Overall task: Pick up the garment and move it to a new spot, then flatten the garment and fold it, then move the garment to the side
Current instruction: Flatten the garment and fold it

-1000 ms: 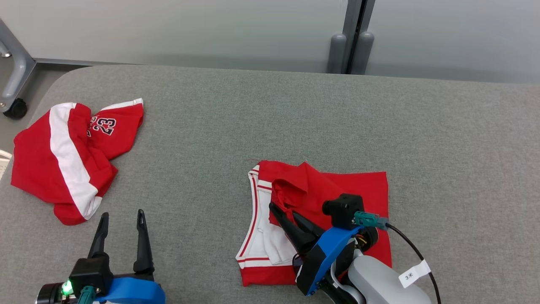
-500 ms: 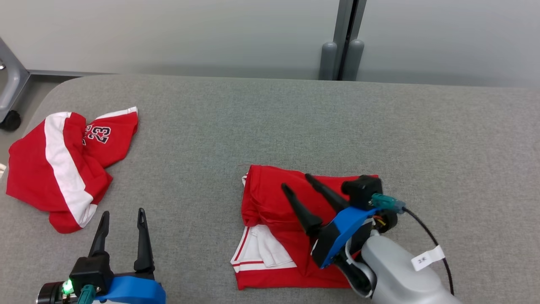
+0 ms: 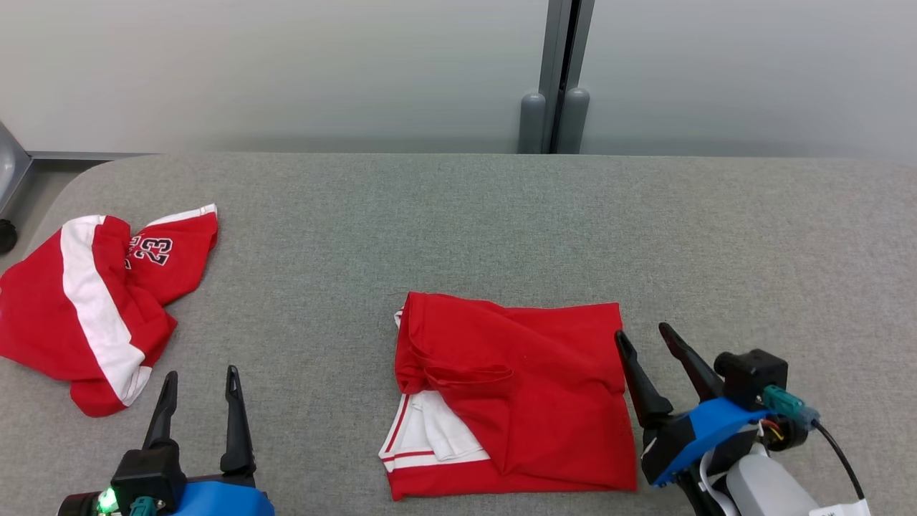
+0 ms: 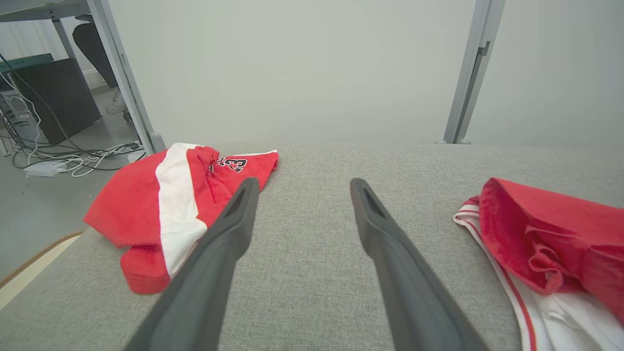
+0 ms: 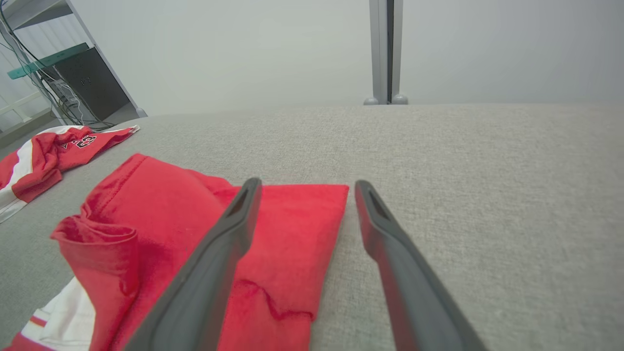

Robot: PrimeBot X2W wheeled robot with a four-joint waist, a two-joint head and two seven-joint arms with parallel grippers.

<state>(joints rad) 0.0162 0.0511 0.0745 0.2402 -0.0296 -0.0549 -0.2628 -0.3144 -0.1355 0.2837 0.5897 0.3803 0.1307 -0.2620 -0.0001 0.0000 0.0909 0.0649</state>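
Both my grippers stand open and empty. The right gripper (image 3: 642, 332) hangs just beside the right edge of the folded red garment (image 3: 516, 387), and the left gripper (image 3: 200, 373) sits near the front-left corner of the tabletop (image 3: 458, 215). The garment lies near the middle of the front edge, so I judge the folding unfinished and the move to the side not yet made. The fold looks loose. If I pinch only the top layer, I expect it to peel open, and dragging it across the grey cover could pull the white-trimmed layer (image 3: 430, 430) out from under. Carrying it toward the left edge risks landing it on the rumpled number 23 garment (image 3: 86, 308). My left wrist view shows how high the folded lip bulges, which the head view flattens, and it takes in floor cables (image 4: 73, 161) and a person's shoe (image 4: 116, 103). My right wrist view shows a crease partway along the garment's right edge.
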